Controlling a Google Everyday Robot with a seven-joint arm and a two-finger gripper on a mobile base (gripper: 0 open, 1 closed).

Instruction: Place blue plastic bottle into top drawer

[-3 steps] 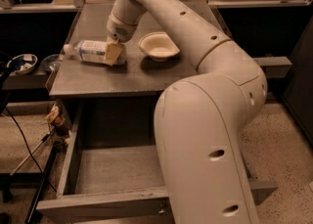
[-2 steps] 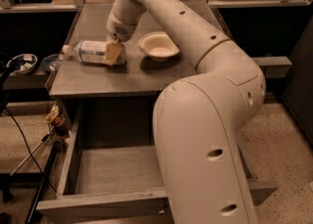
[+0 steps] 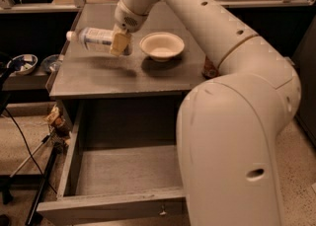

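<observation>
The blue plastic bottle (image 3: 94, 38) is clear with a white cap pointing left and a pale blue-and-white label. It lies sideways in the air a little above the grey counter top (image 3: 98, 79), casting a shadow below. My gripper (image 3: 121, 44) is shut on the bottle's right end, with a tan finger pad across it. The top drawer (image 3: 106, 205) is pulled open below the counter, its grey inside bare, with a small metal knob on the front panel.
A white bowl (image 3: 162, 45) stands on the counter right of the gripper. An orange-red can (image 3: 210, 70) shows partly behind my arm at the counter's right edge. Bowls (image 3: 22, 63) sit on a low shelf at left. Cables and a stand lie on the floor at left.
The bottle has been lifted off the counter top in the gripper and now hangs a little above it.
</observation>
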